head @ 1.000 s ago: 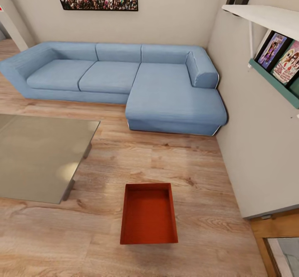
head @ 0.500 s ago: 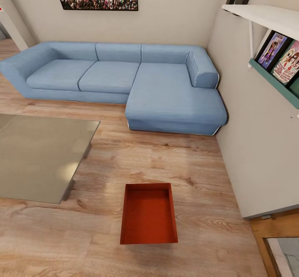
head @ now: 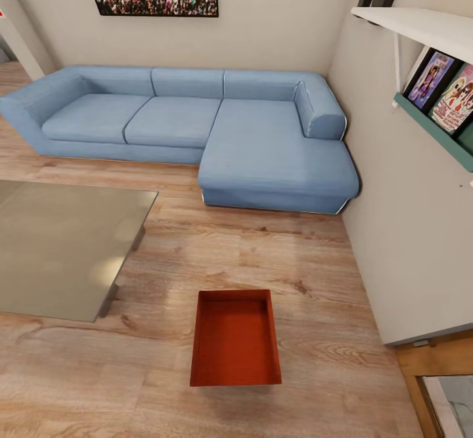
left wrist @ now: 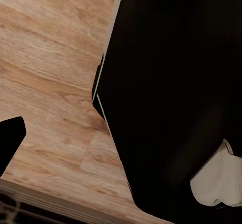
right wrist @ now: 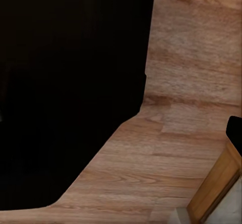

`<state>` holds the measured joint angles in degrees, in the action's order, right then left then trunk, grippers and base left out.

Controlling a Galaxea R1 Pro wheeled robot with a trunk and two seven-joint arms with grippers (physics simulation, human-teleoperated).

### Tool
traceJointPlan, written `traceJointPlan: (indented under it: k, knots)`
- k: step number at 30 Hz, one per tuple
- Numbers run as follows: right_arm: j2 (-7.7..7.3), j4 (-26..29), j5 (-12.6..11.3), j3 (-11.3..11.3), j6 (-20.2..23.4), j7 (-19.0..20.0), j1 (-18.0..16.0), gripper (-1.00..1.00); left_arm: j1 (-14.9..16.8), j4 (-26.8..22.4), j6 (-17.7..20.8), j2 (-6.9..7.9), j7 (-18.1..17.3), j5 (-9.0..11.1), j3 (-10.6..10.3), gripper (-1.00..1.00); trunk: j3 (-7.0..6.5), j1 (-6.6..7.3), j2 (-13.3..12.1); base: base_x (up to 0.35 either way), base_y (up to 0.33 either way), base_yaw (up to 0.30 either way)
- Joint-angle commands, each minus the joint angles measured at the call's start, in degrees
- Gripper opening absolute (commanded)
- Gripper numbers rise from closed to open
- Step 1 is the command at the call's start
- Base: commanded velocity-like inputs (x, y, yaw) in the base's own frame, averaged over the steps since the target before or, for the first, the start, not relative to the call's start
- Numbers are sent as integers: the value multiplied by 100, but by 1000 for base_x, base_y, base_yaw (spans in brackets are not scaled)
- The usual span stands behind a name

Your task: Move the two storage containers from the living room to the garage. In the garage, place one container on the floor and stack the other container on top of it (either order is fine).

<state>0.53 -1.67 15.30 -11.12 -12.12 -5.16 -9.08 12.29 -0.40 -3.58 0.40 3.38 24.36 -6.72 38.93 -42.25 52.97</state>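
Where the planks (head: 309, 261) run before the sofa (head: 197, 129), one open storage container (head: 235, 339).

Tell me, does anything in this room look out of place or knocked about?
Only one thing: a red-orange open-topped rectangular box sits empty on the light wood plank floor, upright and apart from the blue sectional sofa and the grey glass-topped low table. Nothing looks spilled, tilted or damaged.

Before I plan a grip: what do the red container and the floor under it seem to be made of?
Storage container: looks like matte red-orange plastic, going by its uniform colour, thin plain walls and faintly ribbed bottom; painted metal can't be ruled out. Floor: light wood planks or laminate, with visible grain, knots and plank seams and a soft sheen.
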Motion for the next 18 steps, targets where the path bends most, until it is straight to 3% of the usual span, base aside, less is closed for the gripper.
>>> traceJointPlan:
  k: [1,7,8,11,13,17,18]
  knots:
    - [0,-18,64,-46,-16,-44,-6,100,1,-4,-10,3,22,44,-49,100,4,0,3,0,0,0]
    - [-4,-18,70,-36,3,-72,-6,100,1,-191,13,131,40,69,-33,100,4,0,3,0,0,0]
    - [-80,-18,73,-61,10,-57,-6,100,1,-553,51,315,57,70,-32,100,4,0,3,0,0,0]
    - [-224,0,79,-77,4,-20,-6,100,13,-1053,157,583,65,69,-31,100,4,0,3,0,0,0]
    - [-400,160,95,-73,-4,-57,-6,100,34,-1461,448,824,66,74,-20,100,4,0,3,0,0,0]
    - [-630,685,88,-88,17,-120,-6,100,63,-1757,912,1013,71,77,-2,100,4,0,3,0,0,0]
    - [-744,1016,75,-99,90,-213,4,100,61,-1813,1092,1053,73,77,1,100,4,0,3,0,0,0]
